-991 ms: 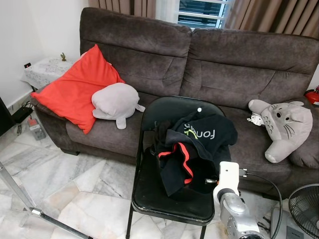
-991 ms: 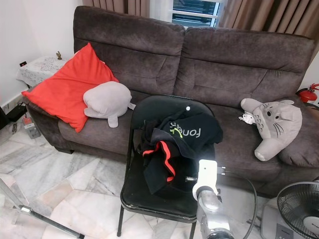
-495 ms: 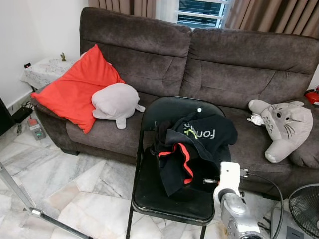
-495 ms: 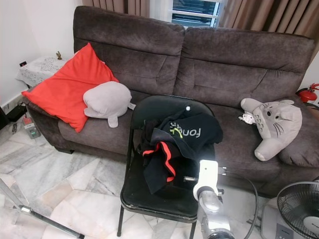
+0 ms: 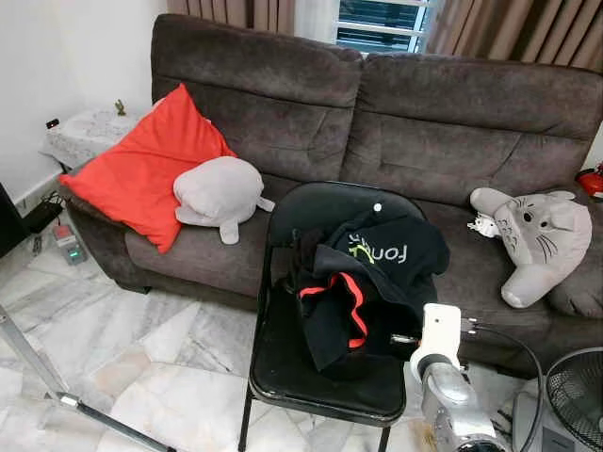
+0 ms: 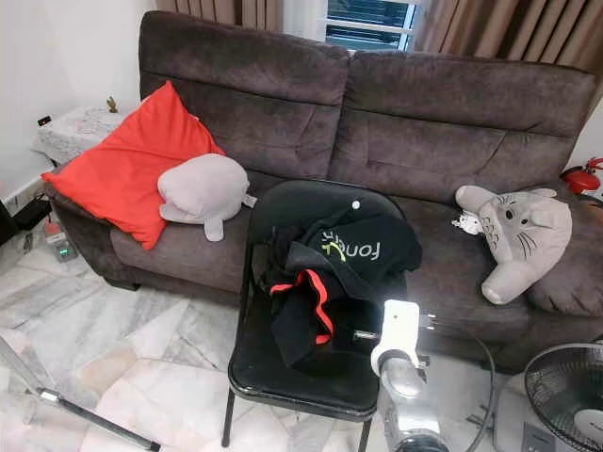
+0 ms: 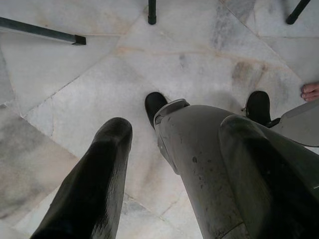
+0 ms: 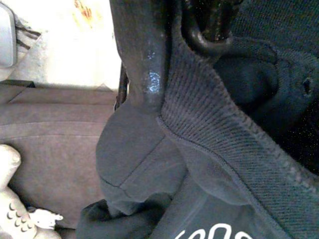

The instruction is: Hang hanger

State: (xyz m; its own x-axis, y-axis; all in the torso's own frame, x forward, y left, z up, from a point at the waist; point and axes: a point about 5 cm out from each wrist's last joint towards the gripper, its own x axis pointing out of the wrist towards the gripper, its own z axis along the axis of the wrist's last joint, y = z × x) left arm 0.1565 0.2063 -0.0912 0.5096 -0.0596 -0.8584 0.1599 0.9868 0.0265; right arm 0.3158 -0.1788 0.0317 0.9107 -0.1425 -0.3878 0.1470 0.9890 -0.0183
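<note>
A black garment [image 5: 367, 278] with red trim and pale lettering lies heaped on the seat of a black folding chair [image 5: 311, 363] in front of the sofa. My right arm [image 5: 441, 337] reaches in from the lower right, and its wrist sits at the chair's front right corner, against the garment. In the right wrist view, the garment's ribbed hem [image 8: 214, 119] runs close in front of the camera. My right gripper's black fingers stand on either side of the hem. My left gripper [image 7: 177, 127] hangs open over the marble floor.
A brown sofa [image 5: 424, 113] behind the chair holds a red cushion [image 5: 151, 165], a grey plush [image 5: 219, 193] and a grey cat plush [image 5: 537, 235]. A fan [image 5: 575, 391] stands at the lower right. A metal stand leg [image 5: 85, 410] crosses the floor at the left. A person's toes [image 7: 311, 91] are near my feet.
My right wrist has shifted slightly to the right along the chair's front corner. The garment and chair look unchanged.
</note>
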